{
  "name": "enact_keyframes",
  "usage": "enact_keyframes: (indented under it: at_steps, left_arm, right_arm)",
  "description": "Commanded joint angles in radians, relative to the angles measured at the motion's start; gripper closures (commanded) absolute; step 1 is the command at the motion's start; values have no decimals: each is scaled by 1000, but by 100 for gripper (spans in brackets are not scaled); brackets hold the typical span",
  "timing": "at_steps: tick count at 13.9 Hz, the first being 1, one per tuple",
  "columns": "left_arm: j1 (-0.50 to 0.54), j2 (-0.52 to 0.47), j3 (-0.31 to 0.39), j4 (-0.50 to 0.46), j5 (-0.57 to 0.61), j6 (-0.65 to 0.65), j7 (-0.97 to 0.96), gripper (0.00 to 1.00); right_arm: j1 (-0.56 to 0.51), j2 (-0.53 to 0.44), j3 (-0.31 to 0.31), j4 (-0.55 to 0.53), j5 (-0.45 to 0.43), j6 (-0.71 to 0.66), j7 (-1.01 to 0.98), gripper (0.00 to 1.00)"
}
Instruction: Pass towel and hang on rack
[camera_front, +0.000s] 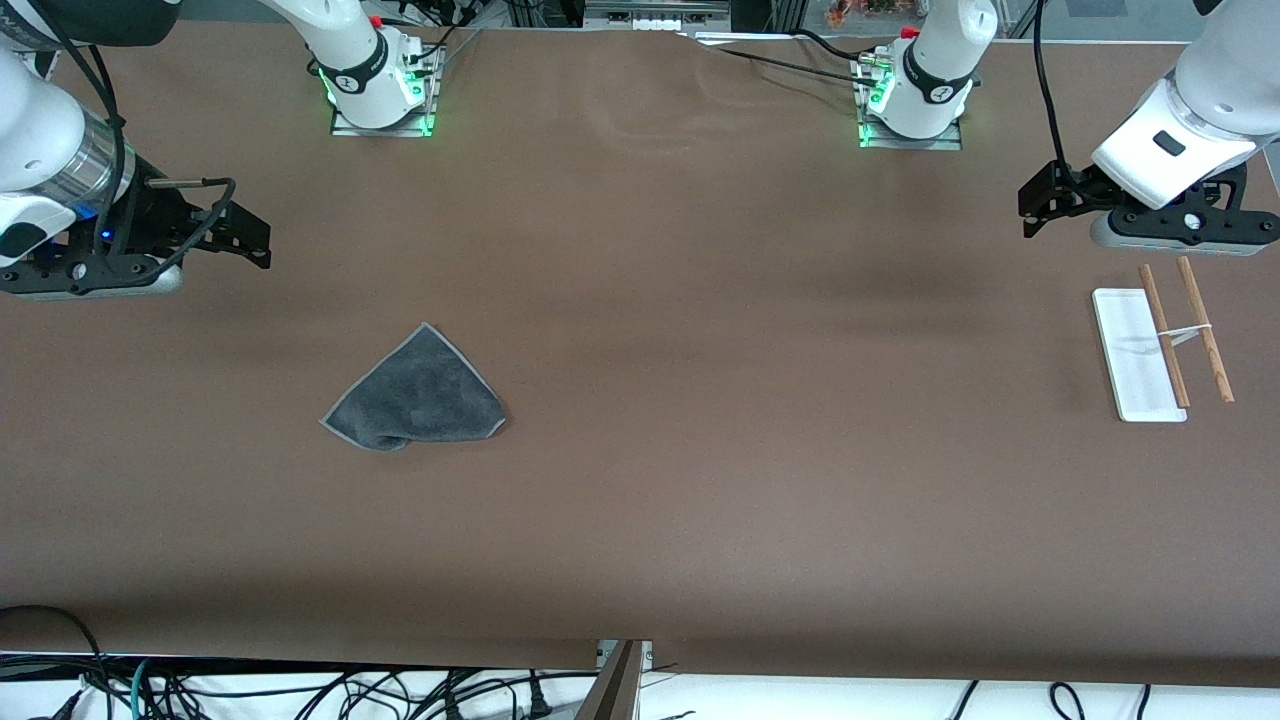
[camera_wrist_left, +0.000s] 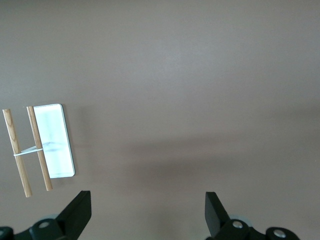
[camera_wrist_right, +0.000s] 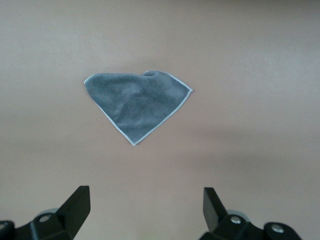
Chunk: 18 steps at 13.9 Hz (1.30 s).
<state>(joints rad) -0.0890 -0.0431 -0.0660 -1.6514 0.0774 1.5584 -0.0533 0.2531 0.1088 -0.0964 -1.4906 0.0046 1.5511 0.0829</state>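
Starting out, you've got both grippers up with fingers spread: right gripper (camera_front: 255, 232) upper-left over bare desk (camera_front: 700, 480) toward towel (camera_front: 415, 392), left gripper (camera_front: 1035, 205) upper-right by rack (camera_front: 1160, 345).

A: What covers the desk?

B: A plain brown sheet (camera_front: 640, 500), spread edge to edge, with faint ripples near the top edge.

A: And below the bottom edge?

B: A white floor with tangled black cables (camera_front: 300, 692) by the bottom corner, and a metal post at that edge midway.
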Motion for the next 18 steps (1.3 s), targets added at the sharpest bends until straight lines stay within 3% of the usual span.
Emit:
enact_keyframes:
  at_steps: [1,18]
  left_arm:
    - [5,8,-2,28,-7,-23,-2,0]
    - [5,8,-3,28,-7,-23,-2,0]
  right_arm:
    - [3,-3,1,12,-14,-19,6,0]
    - [0,0,0,13,-14,-2,14,0]
